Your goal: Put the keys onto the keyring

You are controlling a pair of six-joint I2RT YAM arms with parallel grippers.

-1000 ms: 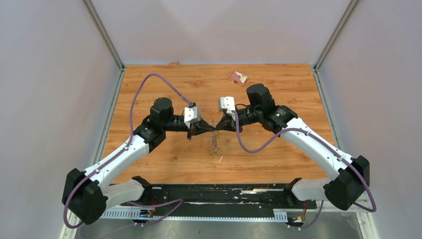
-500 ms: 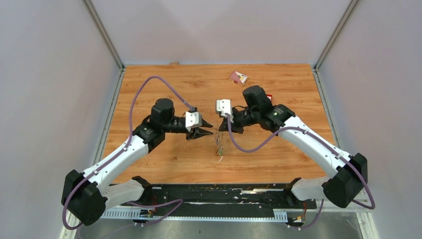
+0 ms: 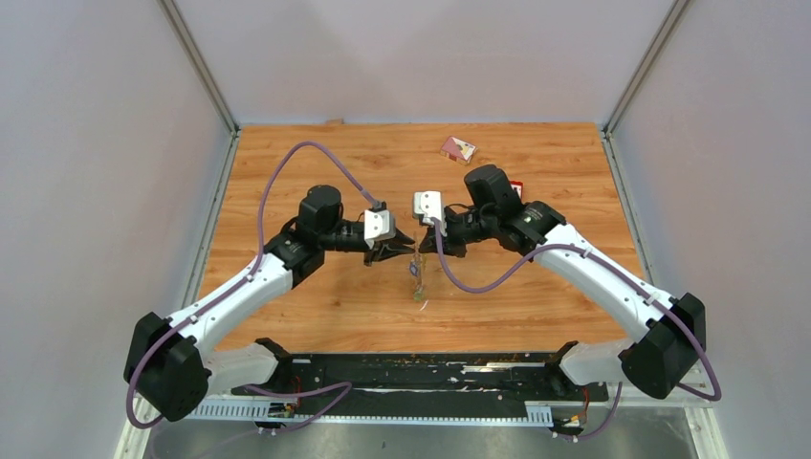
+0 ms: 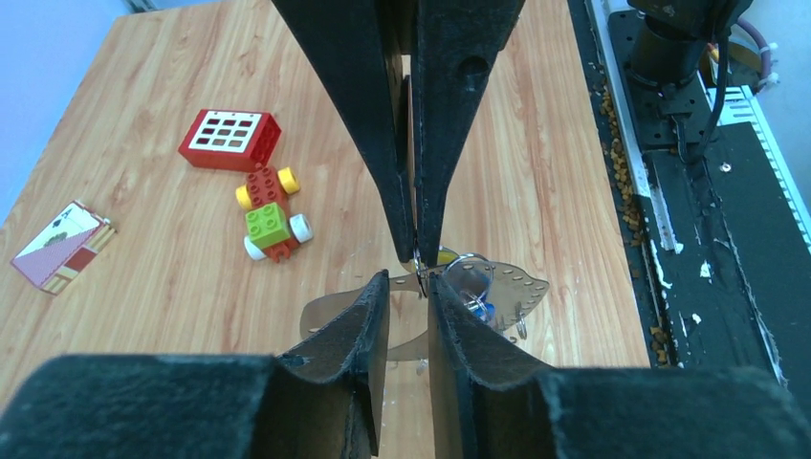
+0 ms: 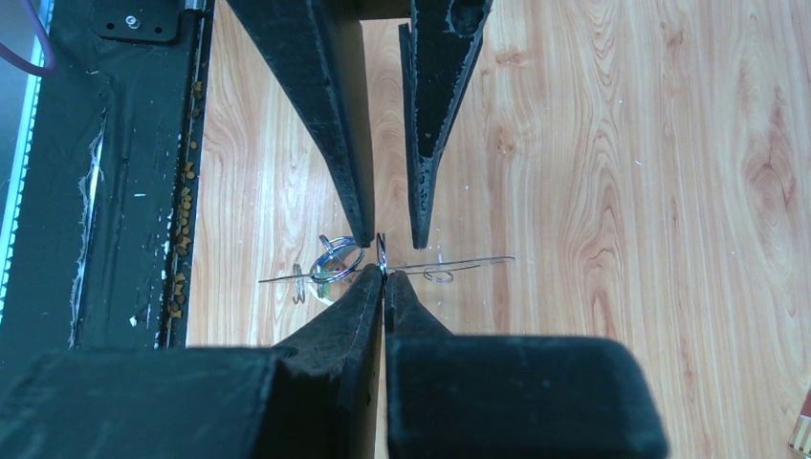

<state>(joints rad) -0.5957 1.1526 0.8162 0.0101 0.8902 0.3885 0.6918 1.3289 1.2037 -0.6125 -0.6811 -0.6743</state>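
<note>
The keyring (image 4: 507, 287) is a flat grey plate with holes along its edge, hanging over the wooden table; in the right wrist view the keyring (image 5: 459, 262) shows edge-on as a thin line. My right gripper (image 5: 383, 272) is shut on a small wire ring at its top. My left gripper (image 4: 409, 279) faces it tip to tip, jaws slightly apart, with that ring just past its tips. Small rings and a bit of yellow tag (image 4: 446, 255) hang with the plate; I cannot make out the keys themselves. From above, left gripper (image 3: 404, 251) and right gripper (image 3: 424, 247) almost meet over the dangling keyring (image 3: 416, 274).
A green-yellow-red toy car (image 4: 270, 212) and a red block with a white grid (image 4: 230, 139) lie on the table beyond the grippers. A small pink-and-white card (image 3: 457, 148) lies at the back. The black rail (image 3: 430, 368) runs along the near edge.
My left gripper, shut tip to tip with the right one a second ago, let go, drew back left, and has closed in again. The right gripper keeps the keyring.
</note>
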